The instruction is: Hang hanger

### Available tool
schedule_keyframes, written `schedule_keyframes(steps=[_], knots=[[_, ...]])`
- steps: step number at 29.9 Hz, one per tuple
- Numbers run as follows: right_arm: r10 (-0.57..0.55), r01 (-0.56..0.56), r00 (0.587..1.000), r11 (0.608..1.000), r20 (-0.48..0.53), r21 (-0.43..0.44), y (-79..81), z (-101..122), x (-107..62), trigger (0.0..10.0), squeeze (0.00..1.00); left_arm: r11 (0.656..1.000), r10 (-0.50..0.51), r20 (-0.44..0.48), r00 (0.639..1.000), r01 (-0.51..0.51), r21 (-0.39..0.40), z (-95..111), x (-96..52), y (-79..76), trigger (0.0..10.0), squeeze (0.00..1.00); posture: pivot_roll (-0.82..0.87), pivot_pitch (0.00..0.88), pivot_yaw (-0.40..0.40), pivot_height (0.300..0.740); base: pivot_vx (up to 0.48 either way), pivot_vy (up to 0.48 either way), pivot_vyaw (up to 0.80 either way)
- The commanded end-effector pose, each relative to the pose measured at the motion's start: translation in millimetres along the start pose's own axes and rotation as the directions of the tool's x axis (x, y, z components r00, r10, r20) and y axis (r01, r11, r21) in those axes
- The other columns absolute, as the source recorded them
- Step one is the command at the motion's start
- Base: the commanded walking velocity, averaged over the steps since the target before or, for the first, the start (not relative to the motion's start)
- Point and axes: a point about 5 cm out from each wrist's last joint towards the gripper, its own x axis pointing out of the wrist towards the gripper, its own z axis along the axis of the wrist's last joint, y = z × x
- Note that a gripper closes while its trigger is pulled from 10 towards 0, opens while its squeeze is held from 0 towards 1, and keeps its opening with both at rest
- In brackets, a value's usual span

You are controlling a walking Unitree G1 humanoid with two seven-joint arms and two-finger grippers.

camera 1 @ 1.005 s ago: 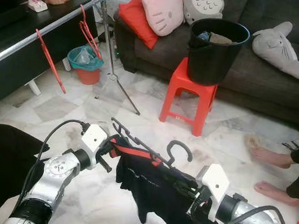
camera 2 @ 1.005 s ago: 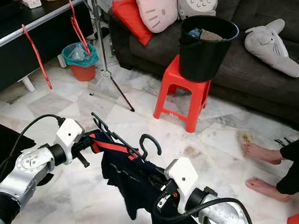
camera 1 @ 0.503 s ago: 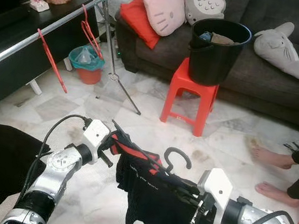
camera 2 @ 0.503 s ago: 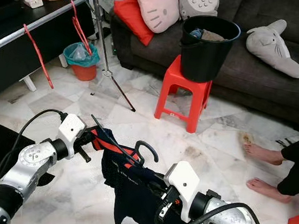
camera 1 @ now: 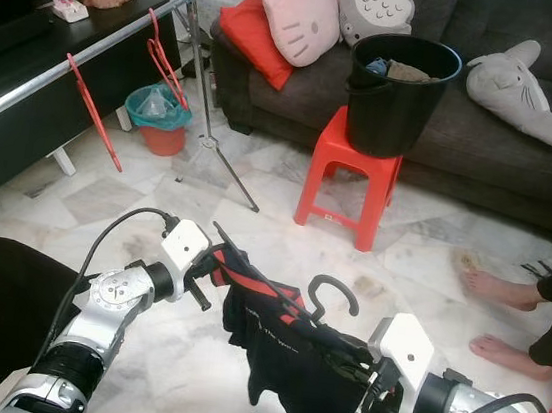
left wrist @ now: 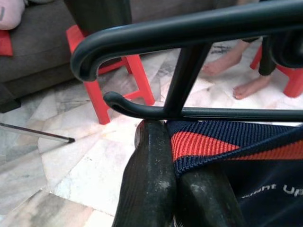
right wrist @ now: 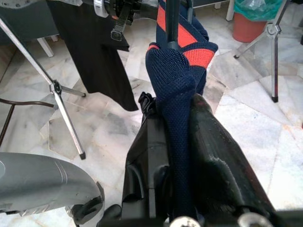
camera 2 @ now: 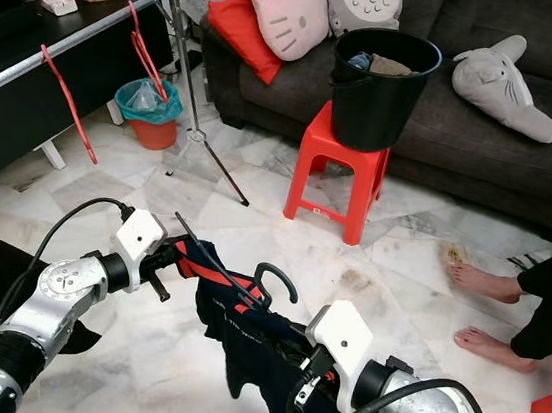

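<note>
up close, both wrist cams: left gripper [left wrist: 176, 189] & right gripper [right wrist: 182, 156] clenched on navy shirt [camera 1: 300, 376], black hanger [left wrist: 189, 71] above.

I am seeing a smooth, matt black plastic hanger [camera 1: 276, 292] and a navy knit shirt [right wrist: 177, 80], its mesh weave rough. My fingers [left wrist: 149, 189] are looking scuffed and dull. At lower left, marble floor [camera 1: 106, 196] is gleaming; upper left, a metal rail [camera 1: 94, 48] is shining.

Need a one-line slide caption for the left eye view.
Both grippers, left and right, hold a navy shirt on a black hanger above the marble floor.
</note>
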Motion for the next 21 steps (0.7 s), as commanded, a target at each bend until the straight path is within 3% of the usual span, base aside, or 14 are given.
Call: schedule_keyframes(steps=[1,6,11,16,21], knots=[[0.009,-0.009,1.0,1.0,-0.011,-0.001,-0.2,1,-0.3,10.0,0.0,0.999,-0.027,-0.01,1.0,0.027,0.027,1,-1.1,0.0,10.0,0.0,-0.06,0.07,0.085,0.74,0.0,0.0,0.0],[0.023,-0.023,1.0,1.0,-0.011,-0.004,0.6,1,-2.4,10.0,0.0,1.0,-0.016,-0.004,1.0,0.016,0.026,1,-1.3,1.2,10.0,0.0,-0.07,0.069,0.084,0.74,0.0,0.0,0.0],[0.112,-0.112,0.994,0.994,-0.008,0.002,13.4,2,-4.1,10.0,0.0,0.997,0.079,0.054,0.995,-0.08,0.011,11,2.2,12.4,10.0,0.0,-0.07,0.069,0.082,0.74,0.0,0.0,0.0],[0.114,-0.114,0.994,0.994,-0.003,0.004,15.7,2,-4.6,10.0,0.0,0.993,0.116,0.075,0.99,-0.116,0.001,15,3.2,17.2,10.0,0.0,-0.07,0.07,0.082,0.74,0.0,0.0,0.0],[0.066,-0.068,0.992,0.998,0.107,0.015,15.7,13,-7.1,10.0,0.0,0.99,0.138,0.098,0.986,-0.136,-0.025,19,4.7,21.9,10.0,0.0,-0.07,0.073,0.082,0.74,0.0,0.0,0.0]])
